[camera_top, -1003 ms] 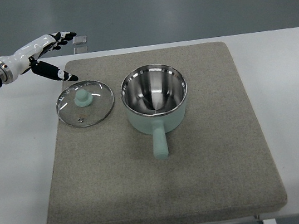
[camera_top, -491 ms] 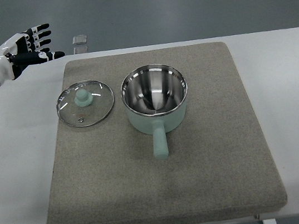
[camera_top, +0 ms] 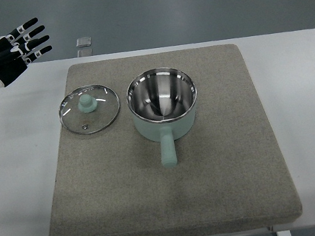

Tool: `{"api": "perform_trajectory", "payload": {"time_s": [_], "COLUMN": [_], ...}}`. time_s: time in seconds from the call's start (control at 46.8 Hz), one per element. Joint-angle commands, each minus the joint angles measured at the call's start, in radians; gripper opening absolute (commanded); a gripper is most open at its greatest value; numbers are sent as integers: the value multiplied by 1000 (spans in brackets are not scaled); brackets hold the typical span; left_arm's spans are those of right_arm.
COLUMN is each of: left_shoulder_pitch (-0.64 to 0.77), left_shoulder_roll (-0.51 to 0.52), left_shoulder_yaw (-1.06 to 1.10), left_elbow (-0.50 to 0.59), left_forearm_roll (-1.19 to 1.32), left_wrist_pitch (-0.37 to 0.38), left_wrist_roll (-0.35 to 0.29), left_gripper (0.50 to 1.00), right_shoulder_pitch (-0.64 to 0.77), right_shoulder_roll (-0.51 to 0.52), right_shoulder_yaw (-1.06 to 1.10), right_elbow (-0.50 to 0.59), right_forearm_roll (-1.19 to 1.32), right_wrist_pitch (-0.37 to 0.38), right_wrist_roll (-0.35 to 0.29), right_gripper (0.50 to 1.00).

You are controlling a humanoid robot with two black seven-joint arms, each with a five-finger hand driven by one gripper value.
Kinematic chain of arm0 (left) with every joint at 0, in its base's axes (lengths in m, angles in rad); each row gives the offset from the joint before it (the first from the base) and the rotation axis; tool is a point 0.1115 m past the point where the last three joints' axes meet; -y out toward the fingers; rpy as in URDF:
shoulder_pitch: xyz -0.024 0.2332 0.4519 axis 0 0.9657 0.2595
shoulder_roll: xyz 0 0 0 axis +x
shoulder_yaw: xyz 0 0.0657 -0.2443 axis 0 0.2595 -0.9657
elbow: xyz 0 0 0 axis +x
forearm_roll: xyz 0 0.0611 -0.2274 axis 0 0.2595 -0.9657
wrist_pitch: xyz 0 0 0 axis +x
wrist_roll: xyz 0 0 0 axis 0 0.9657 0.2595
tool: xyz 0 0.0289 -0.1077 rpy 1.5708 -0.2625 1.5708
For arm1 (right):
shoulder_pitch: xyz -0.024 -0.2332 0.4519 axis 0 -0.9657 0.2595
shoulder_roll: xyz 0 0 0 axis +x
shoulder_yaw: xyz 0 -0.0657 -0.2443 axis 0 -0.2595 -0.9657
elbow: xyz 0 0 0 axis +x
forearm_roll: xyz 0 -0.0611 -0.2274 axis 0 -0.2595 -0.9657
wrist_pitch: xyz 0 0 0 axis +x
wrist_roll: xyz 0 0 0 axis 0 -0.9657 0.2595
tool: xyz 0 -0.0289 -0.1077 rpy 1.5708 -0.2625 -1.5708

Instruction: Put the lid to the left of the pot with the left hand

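Lid: your glass lid [camera_top: 89, 108] lies flat on the grey mat [camera_top: 224, 167], knob [camera_top: 86, 102] up, just beside the pot [camera_top: 163, 102] at its 9 o'clock, rims close but apart as far as you can tell.
Pot: open, steel inside, pale green handle [camera_top: 167, 149] pointing to 6 o'clock.
Step in hand: judged from this layout, the placement looks done; your job is a clean retreat. Clear the arm out toward 10 o'clock, high over the white table [camera_top: 17, 174], so nothing brushes the lid's rim.
Left hand: your left hand [camera_top: 8, 51] is at the far 10 o'clock corner, well apart from the lid, fingers spread and straight, holding nothing.
Right hand: out of sight.
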Motion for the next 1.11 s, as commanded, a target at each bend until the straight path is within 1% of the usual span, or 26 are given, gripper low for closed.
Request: {"api": "perform_trajectory", "payload": {"time_s": [0.0, 0.085, 0.235, 0.448, 1.089], "left_shoulder_pitch": [-3, -6, -5, 0, 8], "left_shoulder_roll": [-23, -26, -27, -63, -67], "left_shoulder_yaw": [2, 2, 2, 2, 5], "left_elbow": [52, 81, 82, 82, 82], "left_forearm_roll": [-48, -91, -163, -174, -165], "left_wrist_pitch": [-1, -1, -1, -1, -1], "left_wrist_roll": [21, 36, 67, 65, 58], "left_gripper": [996, 996, 996, 996, 996], "right_shoulder_pitch": [0, 0, 0, 0, 0], "right_shoulder_roll": [0, 0, 0, 0, 0], "right_shoulder_yaw": [0, 0, 0, 0, 0], "right_elbow": [0, 0, 0, 0, 0], "right_forearm_roll": [-1, -1, -1, 1, -1], "right_wrist_pitch": [-1, -1, -1, 1, -1], "right_wrist_roll": [0, 0, 0, 0, 0], "right_gripper": [921, 921, 921, 921, 921]}}
